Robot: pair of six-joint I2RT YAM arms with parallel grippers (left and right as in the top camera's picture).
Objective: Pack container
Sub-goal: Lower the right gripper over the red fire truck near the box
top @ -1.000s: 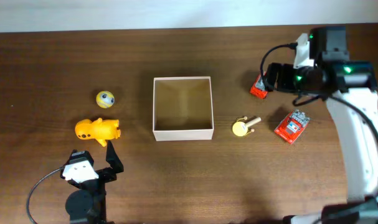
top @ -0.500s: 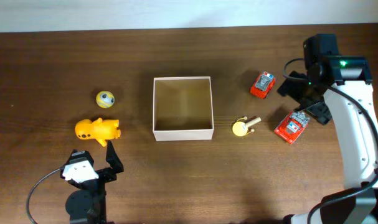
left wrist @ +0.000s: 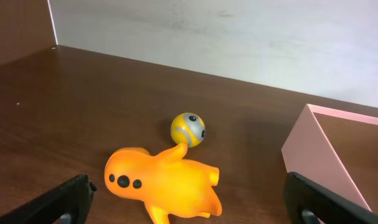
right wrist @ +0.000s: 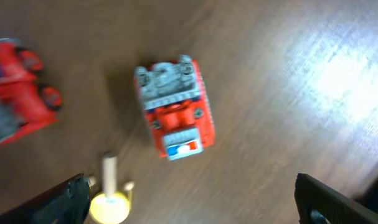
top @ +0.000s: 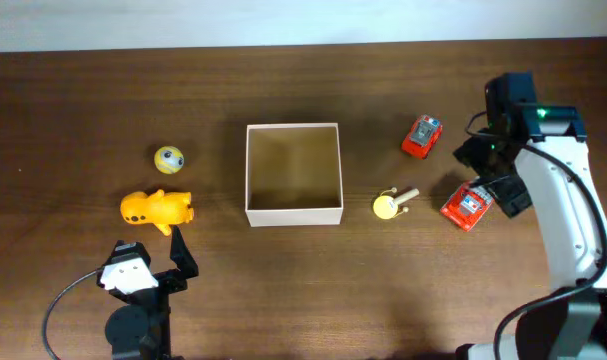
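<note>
White card walls and a tan inside make up the container (top: 293, 213), a square, shallow box with no lid and nothing in it. It sits flat on the dark wooden table (top: 303, 300), about midway between the two arms.

It is probably very light, and its thin walls would likely bend under a hard squeeze. Nudged from the side, it may slide on the smooth wood. If it must be moved, pinching one wall at its top edge, near a corner where the card is stiffest, looks safest. Leaving it in place and dropping toys in from above looks simpler.

To the left of the container lie a yellow ball (top: 168, 158) and an orange toy animal (top: 157, 209), just beside each other. To its right lie a small yellow rattle drum (top: 388, 204), nearest the box, and two red toy trucks, one (top: 421, 136) further back and one (top: 468, 203) further right.

The left gripper (top: 151, 248) waits left of the container, in front of the orange animal, jaws wide apart and empty. The right gripper (top: 491, 175) hovers right of the container, by the truck further right, jaws also spread and holding nothing.
</note>
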